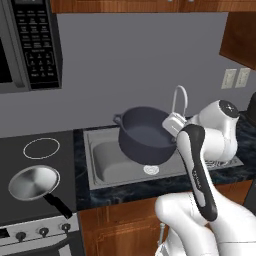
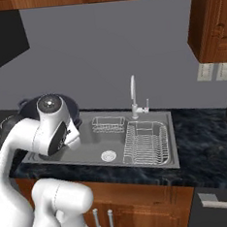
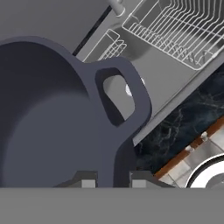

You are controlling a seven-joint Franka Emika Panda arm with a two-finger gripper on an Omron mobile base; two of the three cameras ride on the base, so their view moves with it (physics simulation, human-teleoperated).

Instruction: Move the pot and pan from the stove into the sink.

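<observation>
In the hand view we see our gripper (image 3: 113, 179) with its two finger tips (image 3: 89, 178) set either side of the pot (image 1: 145, 135) wall at the rim, clamped on it just beside one loop handle (image 3: 124, 94). From the left base view the pot hangs tilted in the air over the sink (image 1: 107, 160), its mouth turned toward us, above the drain (image 1: 150, 169). We judge the pot stiff and fairly heavy for a one-sided rim pinch: it will want to swing about the grip, and the smooth wall looks slippery, so a slow descent seems wise. The rim next to a handle is a sound hold; the loop itself would stop sliding. Farther out, at 9 o'clock from the pot, the pan (image 1: 34, 181) sits on the stove (image 1: 15, 200), its black handle (image 1: 57, 204) pointing toward 5 o'clock. We expect it light and rigid; the handle is the obvious hold. In the right base view, the wire dish rack (image 2: 146, 144) fills the basin's 3 o'clock half, and the faucet (image 2: 133, 96) stands at 12 o'clock, so free floor lies toward 9 o'clock.
</observation>
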